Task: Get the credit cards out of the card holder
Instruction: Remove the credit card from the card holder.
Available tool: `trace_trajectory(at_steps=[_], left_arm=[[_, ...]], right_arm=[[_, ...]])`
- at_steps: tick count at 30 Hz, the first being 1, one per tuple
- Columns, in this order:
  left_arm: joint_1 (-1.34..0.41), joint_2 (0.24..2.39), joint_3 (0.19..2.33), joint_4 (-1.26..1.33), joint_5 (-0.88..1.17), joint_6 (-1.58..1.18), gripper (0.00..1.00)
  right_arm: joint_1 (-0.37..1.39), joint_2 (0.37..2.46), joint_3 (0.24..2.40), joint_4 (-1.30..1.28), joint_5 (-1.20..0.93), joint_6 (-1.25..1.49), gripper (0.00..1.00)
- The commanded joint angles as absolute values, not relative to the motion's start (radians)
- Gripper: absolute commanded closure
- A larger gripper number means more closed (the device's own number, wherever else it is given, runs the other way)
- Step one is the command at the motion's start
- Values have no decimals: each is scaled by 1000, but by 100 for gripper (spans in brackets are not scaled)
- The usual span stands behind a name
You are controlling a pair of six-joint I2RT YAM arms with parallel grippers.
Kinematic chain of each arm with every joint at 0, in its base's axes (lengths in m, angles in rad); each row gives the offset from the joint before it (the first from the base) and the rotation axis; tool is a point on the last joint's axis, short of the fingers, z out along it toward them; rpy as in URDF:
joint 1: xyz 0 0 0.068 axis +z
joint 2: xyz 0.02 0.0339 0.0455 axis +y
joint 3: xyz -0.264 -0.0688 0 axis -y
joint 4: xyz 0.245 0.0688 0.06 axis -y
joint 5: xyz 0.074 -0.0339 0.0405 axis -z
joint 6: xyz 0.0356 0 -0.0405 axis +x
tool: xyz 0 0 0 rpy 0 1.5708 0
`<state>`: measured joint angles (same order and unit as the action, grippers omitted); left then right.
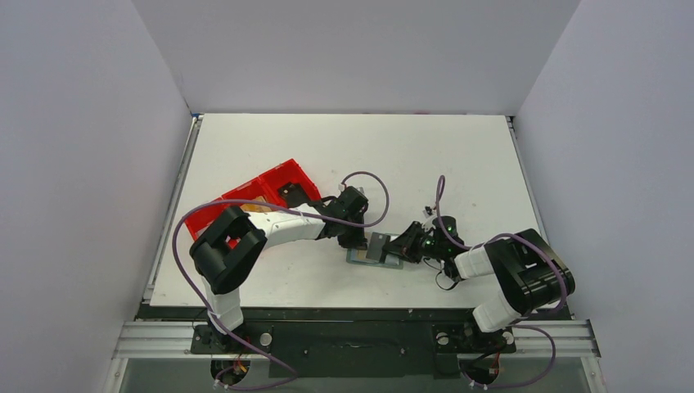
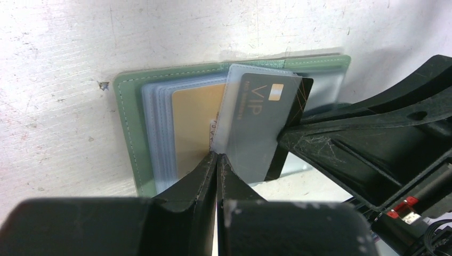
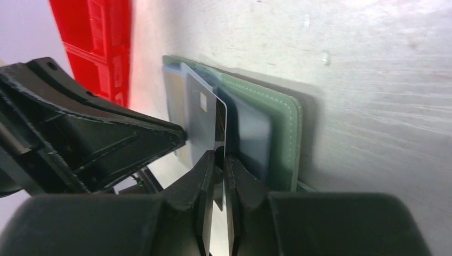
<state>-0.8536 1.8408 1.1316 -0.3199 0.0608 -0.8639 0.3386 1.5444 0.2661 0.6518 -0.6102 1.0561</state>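
Observation:
The grey-green card holder (image 1: 385,262) lies open on the table, with clear sleeves fanned inside it (image 2: 128,122) (image 3: 285,128). A tan-gold credit card (image 2: 194,122) sits in one sleeve. A black "VIP" card (image 2: 266,101) stands tilted up, partly inside a lifted clear sleeve (image 2: 234,133). My left gripper (image 2: 217,157) (image 1: 358,239) is shut on that sleeve's lower edge. My right gripper (image 3: 220,154) (image 1: 398,246) is shut on the black card's edge (image 3: 200,122), coming from the opposite side. The two grippers nearly touch over the holder.
A red three-compartment tray (image 1: 254,192) (image 3: 96,42) stands left of the holder, behind my left arm. The white table (image 1: 458,164) stretches back to grey walls. Purple cables loop above both wrists.

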Motion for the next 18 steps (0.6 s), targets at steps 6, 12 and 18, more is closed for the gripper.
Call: trace_trajectory(at_steps=[6,12,18], left_arm=[[-825,1884,1089,-405,-42,-847,100],[-825,1883,1089,-406,-45,-848,100],[-825,1880,1087,-406,-49,-849,100]], right_arm=[[314,1537,236,631,-581,1022,88],[314,1558,227,678,-592,1043,91],[308,1524,221,627,-575,1021,100]])
